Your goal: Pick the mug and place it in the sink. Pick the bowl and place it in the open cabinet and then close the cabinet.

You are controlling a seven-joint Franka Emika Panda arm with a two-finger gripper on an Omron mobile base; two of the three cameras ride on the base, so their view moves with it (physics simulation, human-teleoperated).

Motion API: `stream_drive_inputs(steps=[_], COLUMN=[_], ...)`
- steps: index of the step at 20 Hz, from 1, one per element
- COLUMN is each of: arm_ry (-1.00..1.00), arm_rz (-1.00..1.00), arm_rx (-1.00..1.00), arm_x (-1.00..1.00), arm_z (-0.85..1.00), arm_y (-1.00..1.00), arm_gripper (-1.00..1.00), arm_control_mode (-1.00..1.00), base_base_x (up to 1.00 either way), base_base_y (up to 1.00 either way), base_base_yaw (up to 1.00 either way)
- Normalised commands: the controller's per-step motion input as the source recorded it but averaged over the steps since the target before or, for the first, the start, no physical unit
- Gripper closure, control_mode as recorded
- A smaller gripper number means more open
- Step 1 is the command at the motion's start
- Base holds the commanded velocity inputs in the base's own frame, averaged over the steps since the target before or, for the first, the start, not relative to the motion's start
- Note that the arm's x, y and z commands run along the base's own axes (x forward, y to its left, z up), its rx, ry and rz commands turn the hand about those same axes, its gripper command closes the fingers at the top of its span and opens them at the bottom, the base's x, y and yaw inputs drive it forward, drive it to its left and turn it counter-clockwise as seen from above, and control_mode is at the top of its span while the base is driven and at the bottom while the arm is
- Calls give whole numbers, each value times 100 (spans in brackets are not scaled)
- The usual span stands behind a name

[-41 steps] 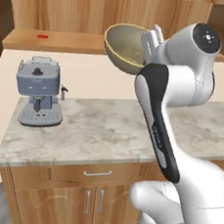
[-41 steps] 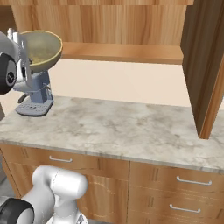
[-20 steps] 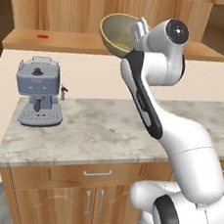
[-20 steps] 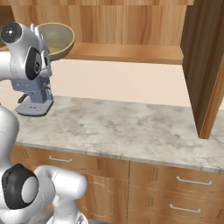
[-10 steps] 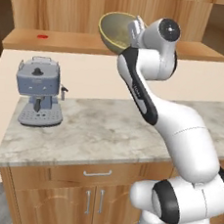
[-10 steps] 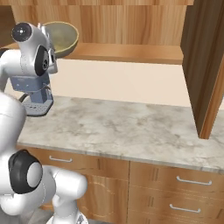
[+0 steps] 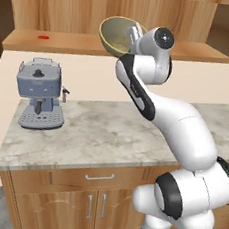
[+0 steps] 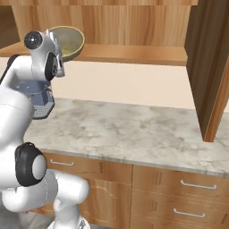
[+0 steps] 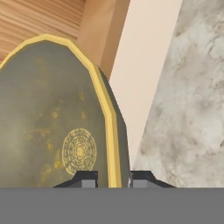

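My gripper (image 7: 131, 38) is shut on the rim of the olive-tan bowl (image 7: 114, 33), holding it tilted on its side at the height of the cabinet's light wood shelf (image 7: 69, 44). In the hand view the bowl (image 9: 52, 118) shows its yellowish rim and speckled inside, and the rim runs between my fingertips (image 9: 85, 178). From the right the bowl (image 8: 69, 40) hangs just over the shelf's (image 8: 134, 53) left part, next to my gripper (image 8: 58, 44). The cabinet door (image 8: 208, 67) stands open at the right. The mug and the sink are out of view.
A grey-blue coffee machine (image 7: 39, 99) stands on the marble counter (image 7: 109, 131) at the left, below the bowl. A small red spot (image 7: 43, 37) lies on the shelf's left end. Base cabinets with drawers (image 8: 179, 183) run under the counter.
Over the last seconds the arm stretched up and forward, carrying the bowl higher and toward the shelf. In the last half second it barely moved. The grip is unchanged.
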Motion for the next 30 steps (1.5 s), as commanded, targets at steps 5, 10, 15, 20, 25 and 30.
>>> stream_drive_inputs(steps=[5, 10, 15, 20, 25, 30], arm_ry=[-4, -15, -6, 15, 25, 4], arm_rz=[0, 0, 0, -1, -1, 0], arm_rx=[0, -4, -1, 0, 0, 0], arm_x=[41, 15, 15, 31, 27, 12], arm_z=[-10, 10, 22, 26, 12, 0], arm_y=[0, 0, 0, 0, 0, 0], arm_gripper=[100, 100, 100, 100, 100, 100], arm_control_mode=[-100, -100, -100, -100, -100, -100], base_base_x=[0, 0, 0, 0, 0, 0], base_base_y=[0, 0, 0, 0, 0, 0], base_base_yaw=[0, 0, 0, 0, 0, 0])
